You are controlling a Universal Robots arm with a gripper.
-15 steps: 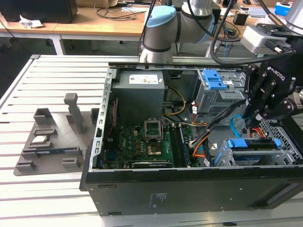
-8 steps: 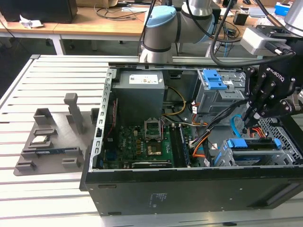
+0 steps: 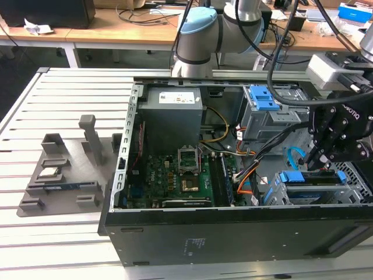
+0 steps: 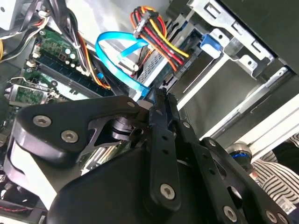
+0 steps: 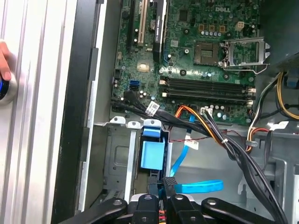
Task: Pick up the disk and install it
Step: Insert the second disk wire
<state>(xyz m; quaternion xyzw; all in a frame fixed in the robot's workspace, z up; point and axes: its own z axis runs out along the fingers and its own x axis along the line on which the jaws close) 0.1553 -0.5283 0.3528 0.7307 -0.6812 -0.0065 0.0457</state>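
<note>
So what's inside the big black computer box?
Inside the computer case sit a green circuit board, a grey power box, coloured cables and blue-railed drive bays. The gripper covers part of them.

A robotics lab or electronics workshop: an open computer case [image 3: 233,192] lies on a slatted aluminium tabletop [image 3: 64,99], a robot arm [image 3: 201,35] stands behind it, and wooden desks [image 3: 128,26] strewn with cables [image 3: 140,10] line the back.

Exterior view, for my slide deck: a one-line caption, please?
Gripper poised over the blue-railed disk in the open computer case.
</note>
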